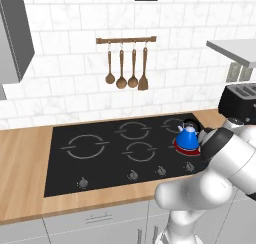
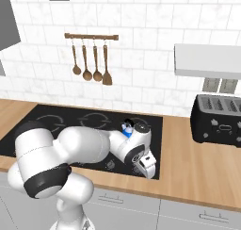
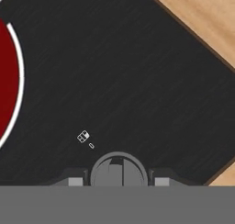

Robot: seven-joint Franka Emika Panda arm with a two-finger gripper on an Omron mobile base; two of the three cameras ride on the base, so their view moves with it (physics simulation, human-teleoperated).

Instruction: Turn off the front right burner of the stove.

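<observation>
Fingers [image 3: 117, 182]: spread either side of a round silver knob [image 3: 118, 169].
Marking: small white icon [image 3: 83, 137] beside knob, unreadable.
Front right burner [image 3: 7, 85]: glowing red ring, beyond-left of fingers.
Stove [image 1: 100, 158]: flat black glass.
Table [image 3: 202, 16]: wood-grain.

Home kitchen: black glass stove [image 1: 100, 158] set in a wooden counter [image 1: 25, 163], white tile backsplash [image 1: 65, 53], wooden utensils on a rail [image 1: 126, 39], black toaster [image 2: 217, 119], grey cabinet drawers [image 2: 188, 215] below.
</observation>
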